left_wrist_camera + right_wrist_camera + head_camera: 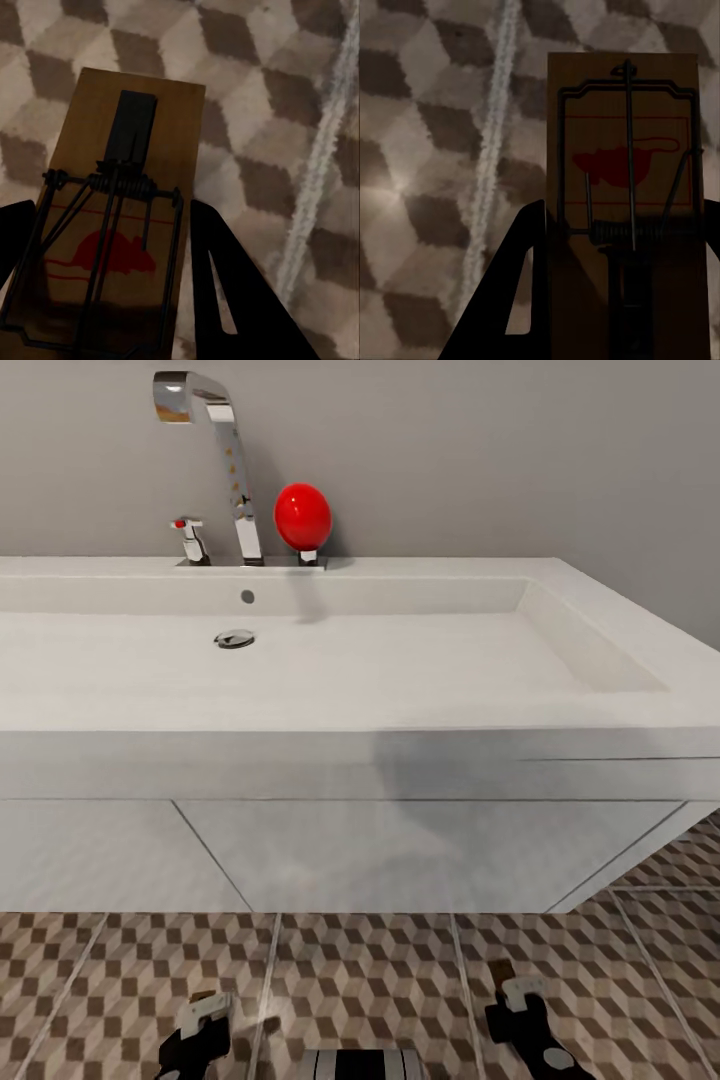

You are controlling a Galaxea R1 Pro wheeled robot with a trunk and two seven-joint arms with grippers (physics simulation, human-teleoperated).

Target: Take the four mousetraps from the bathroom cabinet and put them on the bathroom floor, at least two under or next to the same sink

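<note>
Left gripper (105, 300) and right gripper (622, 300) each clamp a mousetrap (120, 225)

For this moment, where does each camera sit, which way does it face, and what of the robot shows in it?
Head view: on the head, facing forward and down at the white sink and bathroom floor; the left gripper and right gripper show at the lower edge.
Left wrist view: along the dark fingers, down at a mousetrap over tiles.
Right wrist view: along its fingers, at another mousetrap.
Shared: both wrist views show a trap above the cube-pattern tiles.
</note>
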